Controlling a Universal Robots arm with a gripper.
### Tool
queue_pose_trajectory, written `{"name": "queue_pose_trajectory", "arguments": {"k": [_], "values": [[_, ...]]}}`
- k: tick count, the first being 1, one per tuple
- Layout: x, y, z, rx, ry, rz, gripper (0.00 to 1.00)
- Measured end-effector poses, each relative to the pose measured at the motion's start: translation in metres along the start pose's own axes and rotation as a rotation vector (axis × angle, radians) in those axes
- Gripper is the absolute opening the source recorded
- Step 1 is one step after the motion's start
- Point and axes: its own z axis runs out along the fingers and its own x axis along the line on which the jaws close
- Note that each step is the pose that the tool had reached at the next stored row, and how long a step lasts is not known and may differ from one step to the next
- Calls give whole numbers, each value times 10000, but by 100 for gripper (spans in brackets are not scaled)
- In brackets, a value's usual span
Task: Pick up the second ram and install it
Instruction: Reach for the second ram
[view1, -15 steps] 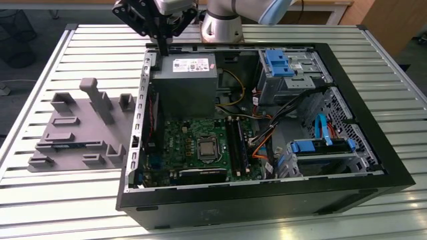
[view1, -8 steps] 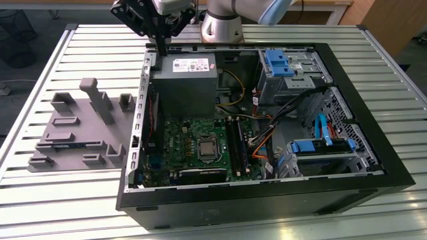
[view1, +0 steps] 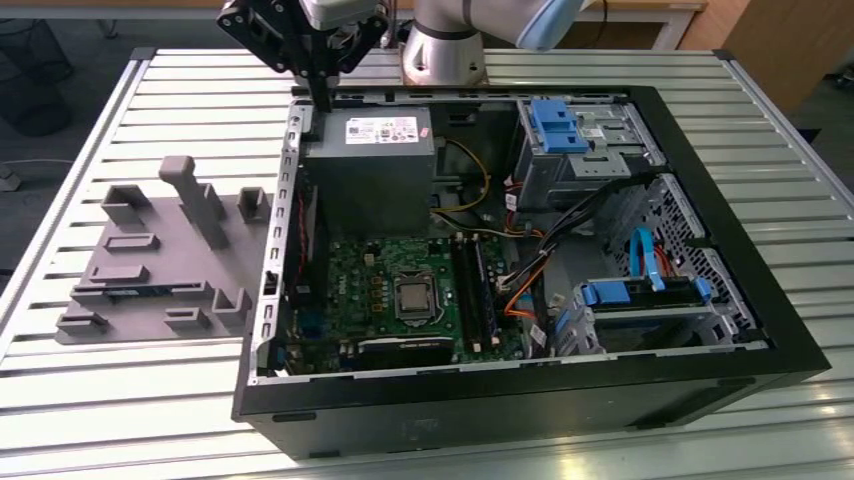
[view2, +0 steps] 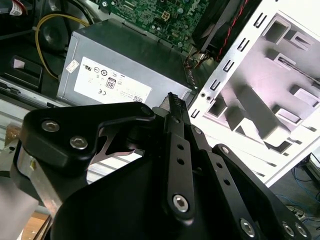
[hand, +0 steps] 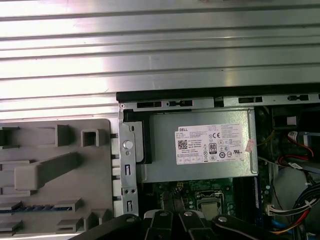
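The open computer case (view1: 534, 412) lies on its side so its motherboard (view1: 358, 280) faces up. Beside it the second ram (view1: 138, 291), seemingly edge-up, sits slotted in the grey holder (view1: 167, 262) for easy grasping. Farthest, the gripper (view1: 324, 104) hangs over the case's rim, jaws closed, empty.

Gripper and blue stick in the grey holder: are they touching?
Apart. In the exterior view the gripper hangs over the computer case's rim; the second ram lies in the grey holder outside it.
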Motion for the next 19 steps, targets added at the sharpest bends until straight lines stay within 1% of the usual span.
{"name": "queue_pose_trajectory", "arguments": {"k": [14,19], "values": [[47,-4,-1,0,0,0,11],[79,-6,-2,0,0,0,11]]}}
